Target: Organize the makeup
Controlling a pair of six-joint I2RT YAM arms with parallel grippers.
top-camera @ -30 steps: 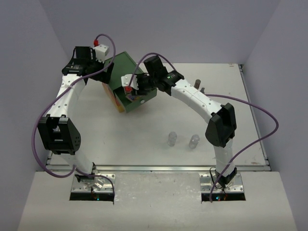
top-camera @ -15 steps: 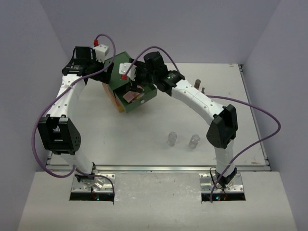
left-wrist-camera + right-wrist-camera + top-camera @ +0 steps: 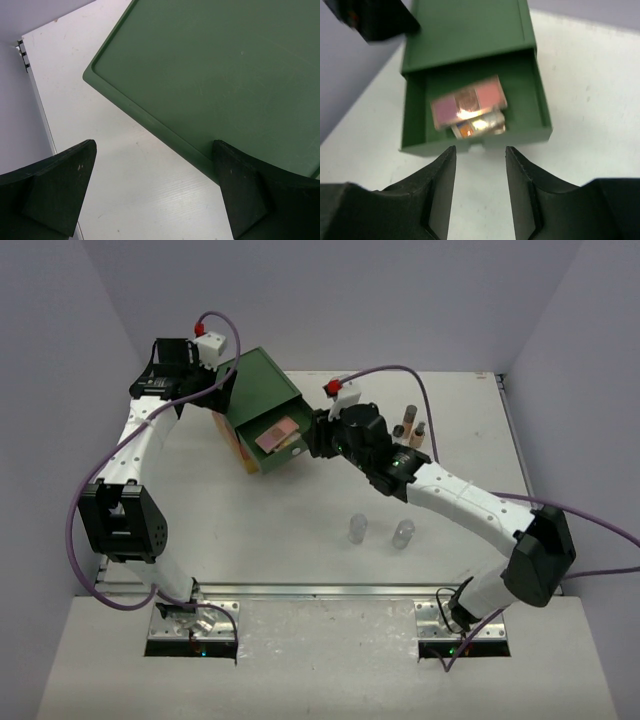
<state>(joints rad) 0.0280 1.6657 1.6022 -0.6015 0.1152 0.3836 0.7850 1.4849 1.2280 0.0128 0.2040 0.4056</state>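
- Pink flat square palette (image 3: 467,101) lies in open top drawer (image 3: 536,107) of green plastic drawer chest (image 3: 262,390), atop a shiny multicoloured palette (image 3: 480,126).
- R gripper (image 3: 480,152) just in front of drawer — fingers apart, empty.
- L gripper (image 3: 152,150) at chest's rear corner — spread wide, empty.

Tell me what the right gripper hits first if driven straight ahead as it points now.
Most likely the front wall of the open green drawer, just ahead of the right gripper, whose fingers are open. The pink palette lies behind that wall, inside. Height is unclear; it might pass over.

Overhead and both close wrist cameras share the green chest (image 3: 258,392).
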